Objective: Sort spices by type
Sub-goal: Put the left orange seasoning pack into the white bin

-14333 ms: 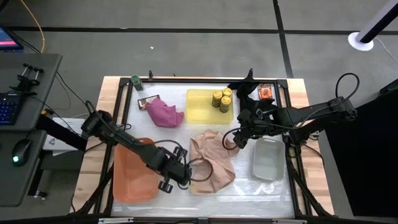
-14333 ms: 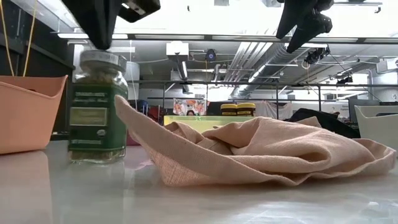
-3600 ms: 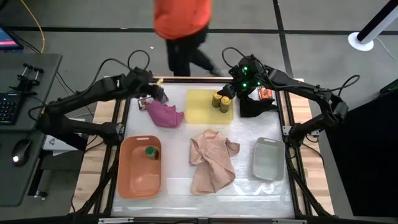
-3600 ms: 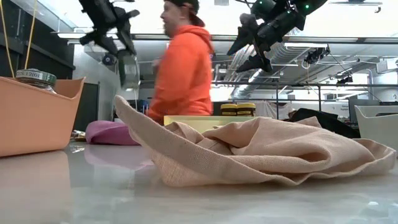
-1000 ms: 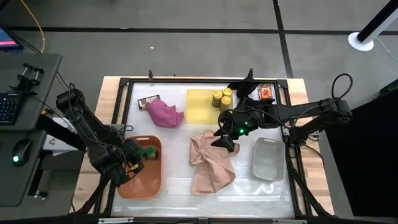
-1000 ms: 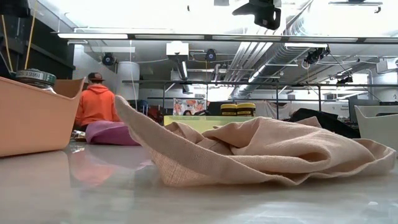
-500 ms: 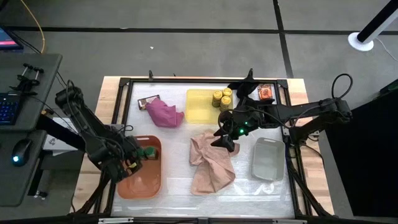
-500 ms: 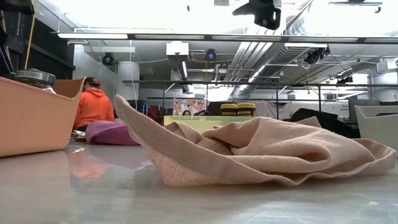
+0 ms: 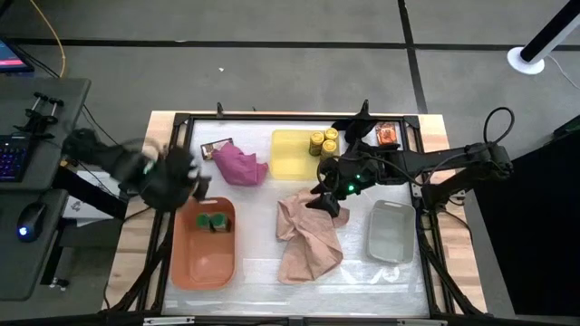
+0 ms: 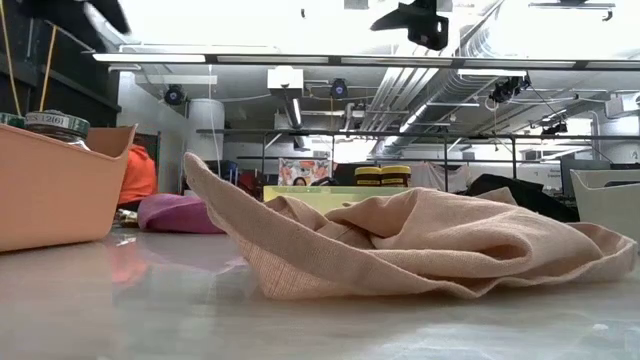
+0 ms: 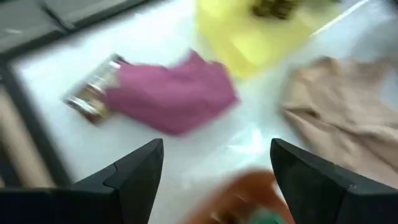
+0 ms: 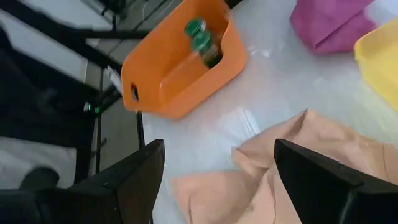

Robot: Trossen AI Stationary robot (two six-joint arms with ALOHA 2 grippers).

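Two green-lid jars [image 9: 215, 221] sit in the orange tray [image 9: 205, 263] lower left, yellow-lid jars [image 9: 321, 143] top centre; rigid, slick, likely light, best pinched across the lid; left hand [image 9: 186, 187] and right hand [image 9: 328, 201] both wide open, empty.

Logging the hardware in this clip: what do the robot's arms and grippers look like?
Both arms are dark, jointed, with black cables looping alongside. The right arm shows small green lights near its wrist. The left gripper and right gripper each have two flat, angular dark fingers.
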